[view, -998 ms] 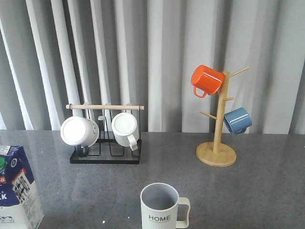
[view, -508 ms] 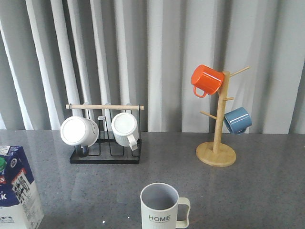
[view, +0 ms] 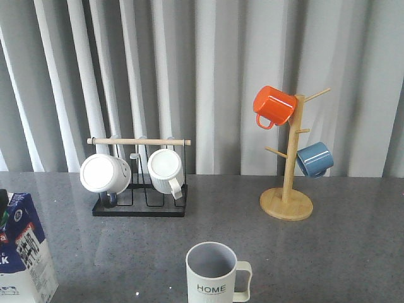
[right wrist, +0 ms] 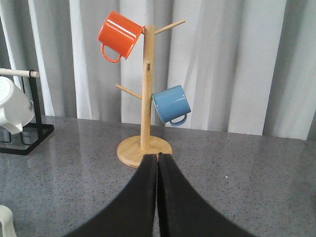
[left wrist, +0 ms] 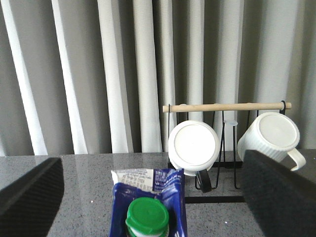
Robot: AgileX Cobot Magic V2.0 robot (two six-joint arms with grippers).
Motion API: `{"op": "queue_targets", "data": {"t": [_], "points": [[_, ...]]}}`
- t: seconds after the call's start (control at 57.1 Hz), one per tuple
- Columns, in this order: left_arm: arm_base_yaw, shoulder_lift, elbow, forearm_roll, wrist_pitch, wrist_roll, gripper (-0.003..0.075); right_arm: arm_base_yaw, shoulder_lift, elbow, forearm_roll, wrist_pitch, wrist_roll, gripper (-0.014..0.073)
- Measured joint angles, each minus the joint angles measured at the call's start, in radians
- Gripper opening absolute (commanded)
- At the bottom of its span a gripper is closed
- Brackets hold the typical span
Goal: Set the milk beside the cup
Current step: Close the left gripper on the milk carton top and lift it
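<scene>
The milk, a blue-and-white carton, stands at the table's near left edge. In the left wrist view its green cap and folded top sit between the two widely spread fingers of my left gripper. That gripper is open and neither finger touches the carton. A dark sliver of one finger shows over the carton's top in the front view. The cup, an off-white mug printed "HOME", stands at the near middle, well to the right of the milk. My right gripper is shut and holds nothing.
A black wire rack with a wooden rod holds two white mugs at the back left. A wooden mug tree at the back right carries an orange mug and a blue mug. Grey curtains hang behind.
A dark finger of my left gripper has come into the front view at the left edge and now covers the green cap there. The milk and the cup have stayed put.
</scene>
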Motion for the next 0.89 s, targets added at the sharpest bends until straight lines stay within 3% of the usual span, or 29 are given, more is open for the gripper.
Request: {"op": "queue_targets", "data": {"t": [0.893], "points": [[0.023,0.169,-0.046,-0.053,0.015,0.033,0.0703,0.0,0.0,0.0,0.0,0.0,0.001,-0.0009]]}}
